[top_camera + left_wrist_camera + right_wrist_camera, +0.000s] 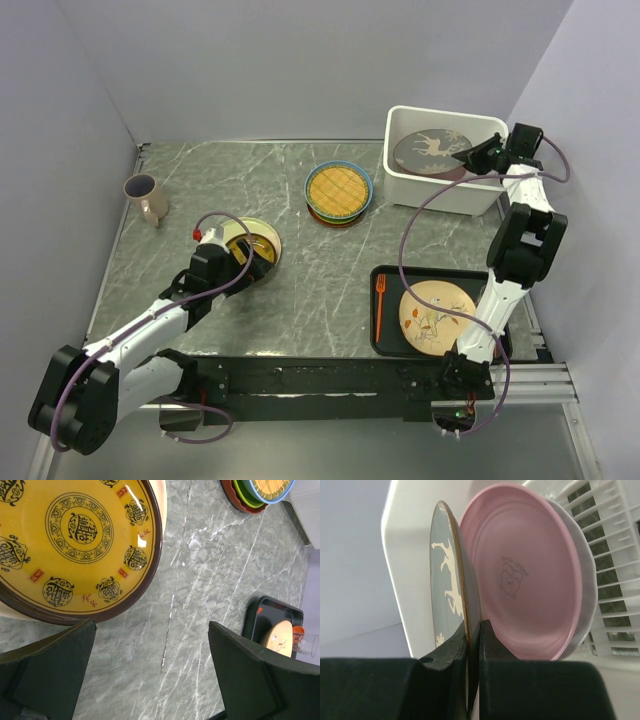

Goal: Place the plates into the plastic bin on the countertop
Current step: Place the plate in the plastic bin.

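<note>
The right hand [472, 156] pinches the deer plate [430, 150] by its rim inside the white bin [440, 191], and the left hand [252, 256] hovers over a yellow plate [268, 238].

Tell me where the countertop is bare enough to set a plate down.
Bare countertop runs along the back between the mug and the plate stack, and across the middle between the yellow plate and the black tray. The right side is crowded: plastic bin behind, tray in front.

A wide strip of bare countertop [300, 290] is left between the yellow plate [265, 235] and the black tray [390, 340]. The way to the plastic bin [440, 190] is flanked by the stacked plates [338, 190], and the bin's interior is largely taken up by the deer plate [430, 150].
</note>
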`<state>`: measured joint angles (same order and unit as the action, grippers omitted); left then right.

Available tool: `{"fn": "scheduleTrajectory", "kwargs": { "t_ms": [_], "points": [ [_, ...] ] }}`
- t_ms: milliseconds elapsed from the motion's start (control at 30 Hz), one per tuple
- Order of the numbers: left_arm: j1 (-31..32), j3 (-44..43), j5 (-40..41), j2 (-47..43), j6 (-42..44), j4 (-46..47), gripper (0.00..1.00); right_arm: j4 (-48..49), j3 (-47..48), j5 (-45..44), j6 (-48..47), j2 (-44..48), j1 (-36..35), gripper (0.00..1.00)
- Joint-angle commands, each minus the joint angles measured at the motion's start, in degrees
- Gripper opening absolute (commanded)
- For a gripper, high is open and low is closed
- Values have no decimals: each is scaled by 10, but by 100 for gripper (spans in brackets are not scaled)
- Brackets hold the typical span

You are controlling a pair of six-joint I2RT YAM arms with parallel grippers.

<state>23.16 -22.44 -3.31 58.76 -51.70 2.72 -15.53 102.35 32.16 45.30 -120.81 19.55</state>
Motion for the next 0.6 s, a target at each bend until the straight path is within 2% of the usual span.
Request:
{"fn": "scheduleTrajectory", "kwargs": {
  "t_ms": [0,167,233,400,567],
  "points": [
    [-2,-23,-8,-1,13,12,99,53,29,31,18,15,-7,0],
    [-2,-24,-6,-8,15,10,99,54,21,30,13,12,-8,0],
    [-2,-25,-8,-7,16,11,99,63,10,30,15,13,-9,4],
    [-2,-27,-10,-5,17,10,99,57,1,28,10,14,-10,21],
    [-2,-30,-13,-8,20,6,99,60,-10,26,8,15,-10,22]
  ]
}}
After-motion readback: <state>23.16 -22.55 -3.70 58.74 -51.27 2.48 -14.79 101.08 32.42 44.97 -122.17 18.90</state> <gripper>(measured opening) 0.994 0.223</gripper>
